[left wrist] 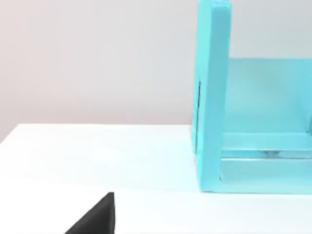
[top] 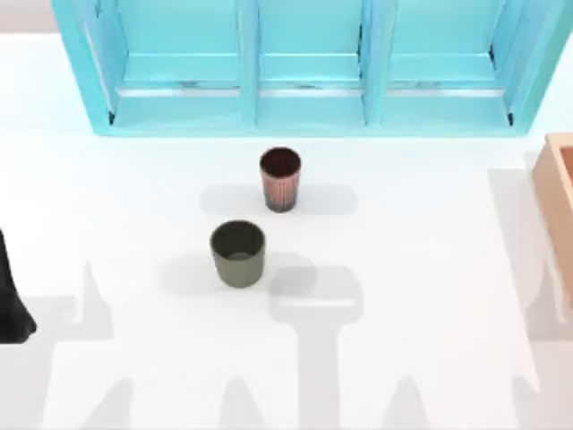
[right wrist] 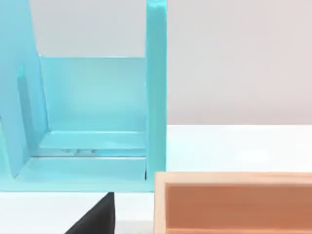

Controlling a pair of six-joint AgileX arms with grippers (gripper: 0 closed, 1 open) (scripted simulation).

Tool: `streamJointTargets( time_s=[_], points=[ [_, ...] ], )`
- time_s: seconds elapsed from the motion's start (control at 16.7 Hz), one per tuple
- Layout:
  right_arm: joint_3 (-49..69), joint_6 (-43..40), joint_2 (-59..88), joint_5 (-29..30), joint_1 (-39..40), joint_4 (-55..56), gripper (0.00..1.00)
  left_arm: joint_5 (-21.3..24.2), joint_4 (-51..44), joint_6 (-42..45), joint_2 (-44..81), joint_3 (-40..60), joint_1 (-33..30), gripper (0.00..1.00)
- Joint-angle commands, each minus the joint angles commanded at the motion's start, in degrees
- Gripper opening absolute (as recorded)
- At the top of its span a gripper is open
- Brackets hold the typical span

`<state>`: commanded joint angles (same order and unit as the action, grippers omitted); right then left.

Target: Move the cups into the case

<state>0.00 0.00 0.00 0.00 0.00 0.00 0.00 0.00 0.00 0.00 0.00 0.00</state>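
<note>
Standing cups [top: 260, 219] (well apart from tool [top: 13, 300])

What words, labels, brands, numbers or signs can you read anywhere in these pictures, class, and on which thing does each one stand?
None: no readable text appears in any view.
Olive-green cup: plain.
Reddish-brown ribbed cup: ribs, no lettering.
Turquoise case: unmarked panels.
Wooden box: bare.
White table: bare.
</note>
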Motion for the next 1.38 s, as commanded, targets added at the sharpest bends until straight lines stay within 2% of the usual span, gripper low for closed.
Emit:
streamJointTargets(
  time_s=[0.24,0.54,0.9,1.38],
  points=[
    [1.29,0.39,0.97,0.26,0.55,-0.54,1.00,0.00,0.00,0.00,0.00,0.00,0.00,1.00],
    [15.19,4.46,11.60,3.15,6.04,-6.36,1.00,0.00,0.00,0.00,0.00,0.00,0.00,1.00],
    [45.55,13.26,35.21,8.73,17.35,-19.39,1.00,0.00,0.00,0.00,0.00,0.00,0.00,1.00],
    [90.46,28.09,74.98,14.80,34.19,-42.00,1.00,0.00,0.00,0.00,0.00,0.00,0.00,1.00]
  ],
)
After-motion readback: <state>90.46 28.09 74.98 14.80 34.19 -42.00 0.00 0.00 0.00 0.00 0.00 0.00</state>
